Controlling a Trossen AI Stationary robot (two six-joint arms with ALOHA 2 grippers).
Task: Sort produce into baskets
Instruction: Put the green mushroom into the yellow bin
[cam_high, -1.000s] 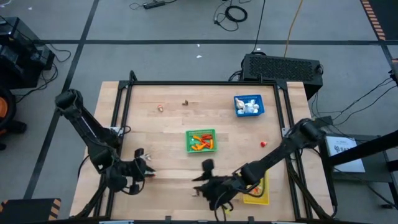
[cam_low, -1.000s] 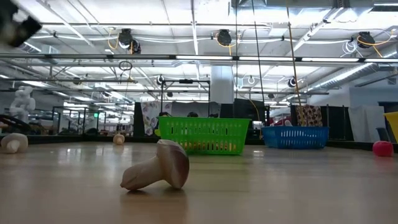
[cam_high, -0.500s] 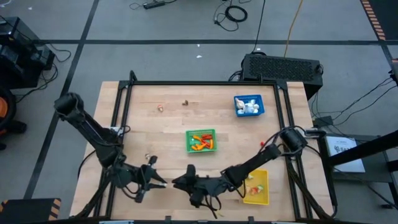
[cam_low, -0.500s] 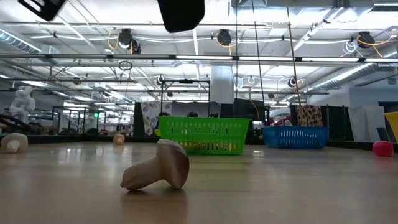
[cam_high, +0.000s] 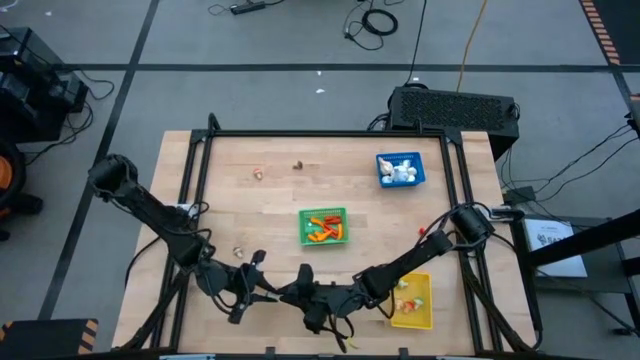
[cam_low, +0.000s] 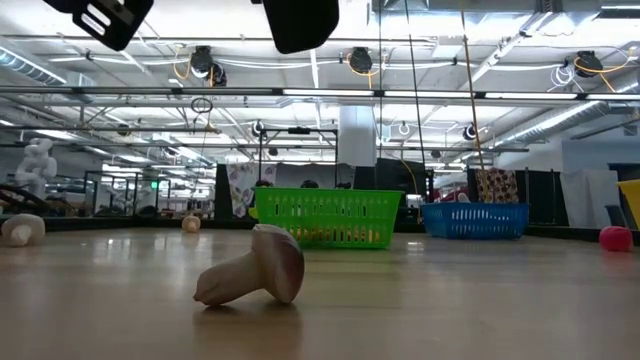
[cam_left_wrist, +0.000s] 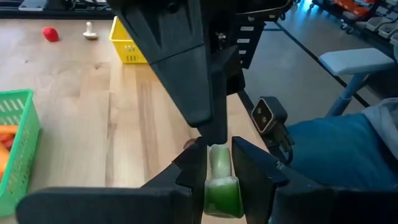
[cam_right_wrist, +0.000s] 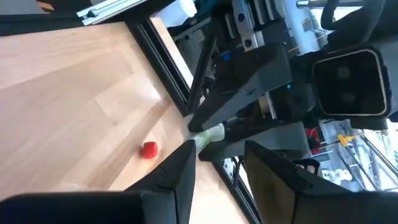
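My left gripper is near the table's near edge, shut on a small green-and-white vegetable piece. My right gripper faces it from the right, open, with one finger ending just over the piece's pale end. Both grippers hang high in the low view, the left gripper and the right gripper. The green basket holds orange pieces, the blue basket holds white ones, and the yellow basket holds a few pieces. My left gripper pinches the vegetable piece between its two fingers at its green end. The pale end sticks out forward past the fingertips. The fingers lie about level and point toward the table's right. The piece is lifted clear of the table. Whether my right gripper touches the piece, I cannot tell.
A mushroom lies on its side on the wood close to the low camera. Two small pieces lie at the far left, and a red piece lies at the right. A black frame rims the table.
My left gripper has gone toward the table's near edge and right, toward my right gripper. My right gripper went toward the table's left over the first half second, then stayed still. The two grippers now meet tip to tip.
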